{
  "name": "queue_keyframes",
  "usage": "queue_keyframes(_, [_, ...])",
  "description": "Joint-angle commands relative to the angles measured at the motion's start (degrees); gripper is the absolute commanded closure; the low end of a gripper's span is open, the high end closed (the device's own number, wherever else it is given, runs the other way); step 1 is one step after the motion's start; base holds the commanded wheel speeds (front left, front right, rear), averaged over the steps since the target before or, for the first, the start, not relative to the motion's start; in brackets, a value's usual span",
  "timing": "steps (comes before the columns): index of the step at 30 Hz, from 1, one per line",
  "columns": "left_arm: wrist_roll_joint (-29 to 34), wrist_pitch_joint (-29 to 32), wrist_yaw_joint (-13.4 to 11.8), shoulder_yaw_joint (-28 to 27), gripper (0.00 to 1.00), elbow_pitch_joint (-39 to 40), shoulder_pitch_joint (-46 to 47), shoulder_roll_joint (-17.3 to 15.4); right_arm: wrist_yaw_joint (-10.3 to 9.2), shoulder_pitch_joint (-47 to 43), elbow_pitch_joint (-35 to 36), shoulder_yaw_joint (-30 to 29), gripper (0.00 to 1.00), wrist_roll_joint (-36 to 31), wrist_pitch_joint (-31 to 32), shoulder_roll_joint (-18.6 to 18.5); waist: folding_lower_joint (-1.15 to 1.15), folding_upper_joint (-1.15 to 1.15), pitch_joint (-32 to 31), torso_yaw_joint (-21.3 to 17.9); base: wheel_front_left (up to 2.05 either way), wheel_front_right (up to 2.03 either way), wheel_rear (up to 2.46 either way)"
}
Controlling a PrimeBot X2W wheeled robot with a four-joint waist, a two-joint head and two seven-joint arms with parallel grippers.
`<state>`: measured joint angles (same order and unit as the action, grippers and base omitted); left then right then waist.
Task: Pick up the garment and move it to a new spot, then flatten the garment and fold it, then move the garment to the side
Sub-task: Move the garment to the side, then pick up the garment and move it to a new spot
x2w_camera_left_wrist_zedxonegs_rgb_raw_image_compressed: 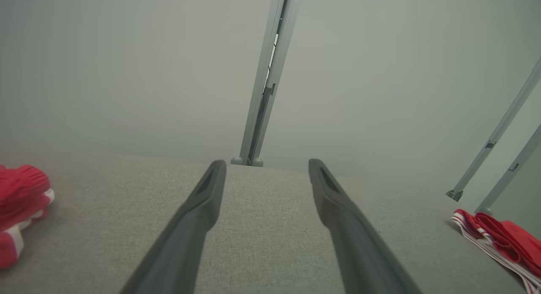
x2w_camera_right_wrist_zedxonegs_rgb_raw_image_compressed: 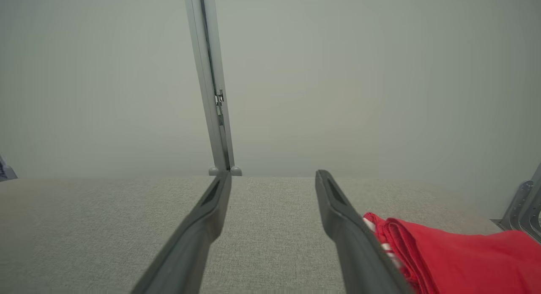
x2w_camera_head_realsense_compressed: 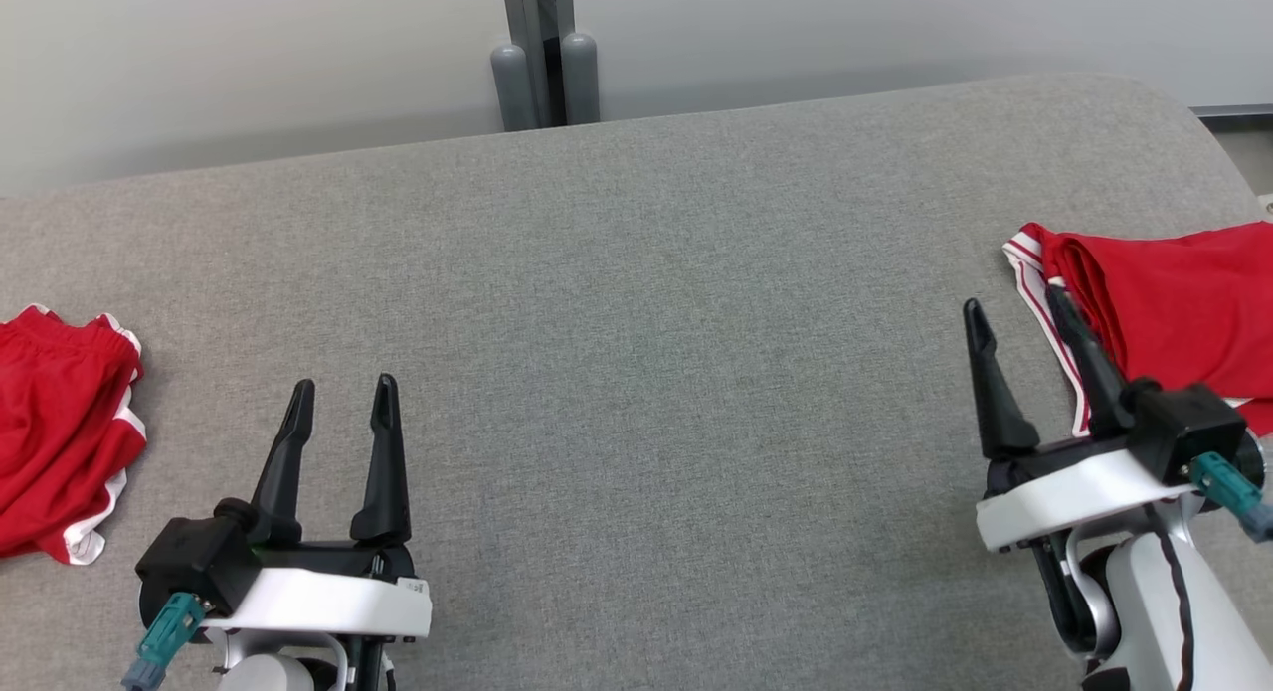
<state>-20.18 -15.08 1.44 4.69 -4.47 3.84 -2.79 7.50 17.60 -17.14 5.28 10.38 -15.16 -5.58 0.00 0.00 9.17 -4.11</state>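
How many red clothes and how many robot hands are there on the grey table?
Red clothes: 2 (crumpled shorts at the left, folded piece at the right)
Robot hands: 2 (left hand and right hand, both open and holding nothing)
Total: 4
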Motion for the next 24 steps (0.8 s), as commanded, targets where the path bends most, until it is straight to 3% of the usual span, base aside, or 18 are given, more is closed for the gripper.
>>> queue_keyframes(1, [0.33, -0.04, -0.35, -0.14, 0.0, -0.23, -0.16, -0.2, 0.0, -0.84, 0.02, -0.22, 0.0, -0.23, -0.03, 0.16, 0.0, 0.0, -0.14, 0.01, 0.0, 0.0, 0.0])
queue_keyframes(10, [1.18, -0.04, -1.29, -0.95, 0.0, -0.18, -0.54, -0.21, 0.0, -1.29, -0.87, 0.03, 0.0, -0.06, -0.03, 1.03, 0.0, 0.0, -0.57, 0.06, 0.0, 0.0, 0.0])
queue_keyframes(24, [0.66, -0.04, -0.44, -0.69, 0.0, -0.93, -0.29, -0.23, 0.0, -1.6, -0.91, 1.06, 0.0, 1.18, -0.03, 0.68, 0.0, 0.0, -0.44, 2.23, 0.0, 0.0, 0.0])
